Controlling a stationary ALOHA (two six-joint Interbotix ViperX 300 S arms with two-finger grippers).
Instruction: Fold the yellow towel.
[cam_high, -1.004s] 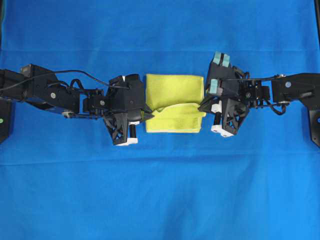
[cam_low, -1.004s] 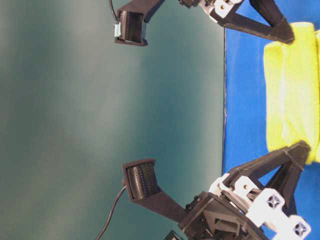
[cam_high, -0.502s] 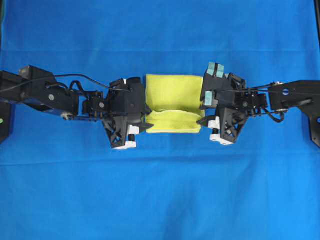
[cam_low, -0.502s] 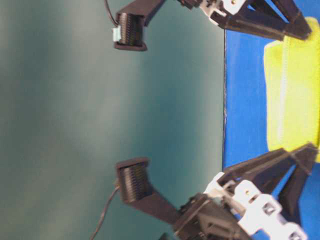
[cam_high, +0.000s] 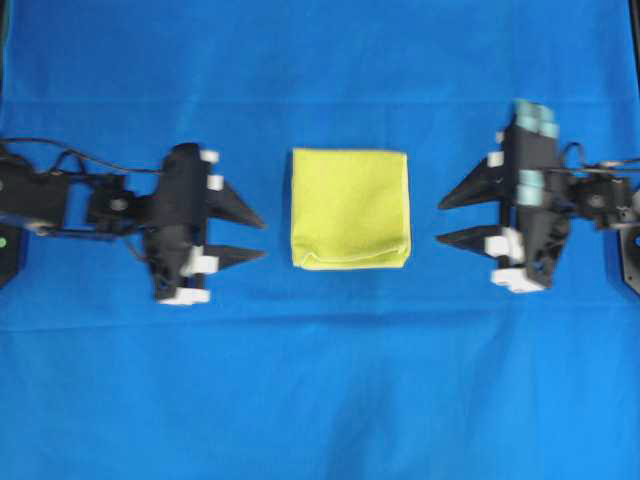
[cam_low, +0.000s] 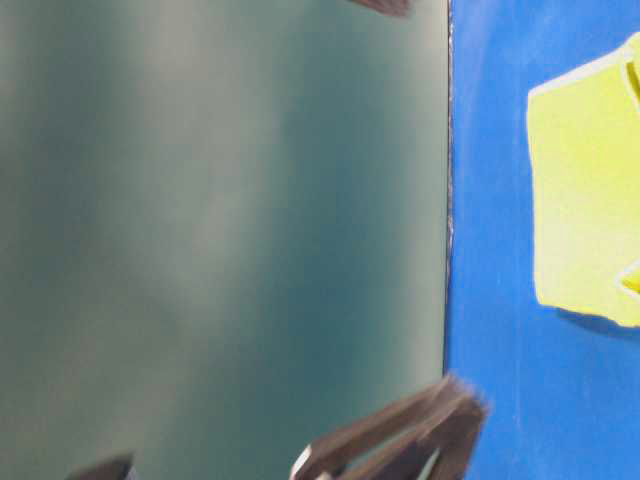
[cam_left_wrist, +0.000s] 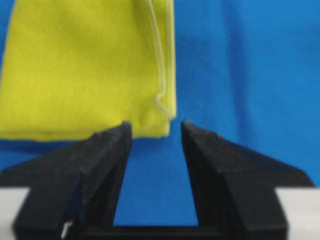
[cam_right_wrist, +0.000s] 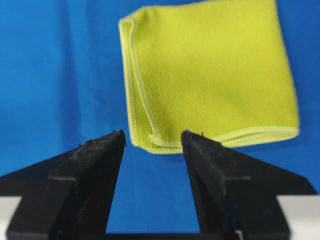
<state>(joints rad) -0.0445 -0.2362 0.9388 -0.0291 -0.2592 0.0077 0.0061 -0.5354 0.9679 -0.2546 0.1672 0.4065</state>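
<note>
The yellow towel (cam_high: 349, 208) lies folded into a neat square in the middle of the blue cloth, free of both grippers. It also shows in the table-level view (cam_low: 585, 190), the left wrist view (cam_left_wrist: 85, 65) and the right wrist view (cam_right_wrist: 210, 75). My left gripper (cam_high: 252, 236) stands open a short way left of the towel, pointing at it, with only blue cloth between its fingers (cam_left_wrist: 152, 127). My right gripper (cam_high: 450, 217) is open to the right of the towel, fingertips apart from it, nothing held (cam_right_wrist: 152, 137).
A blue cloth (cam_high: 320, 400) covers the whole table. In the table-level view its edge (cam_low: 448, 200) runs beside a dark green backdrop (cam_low: 220, 220), and a blurred black gripper finger (cam_low: 400, 440) shows at the bottom.
Both grippers let go of the towel's front fold and opened. Each arm drew back outward, left to the left and right to the right. The towel now lies flat.
</note>
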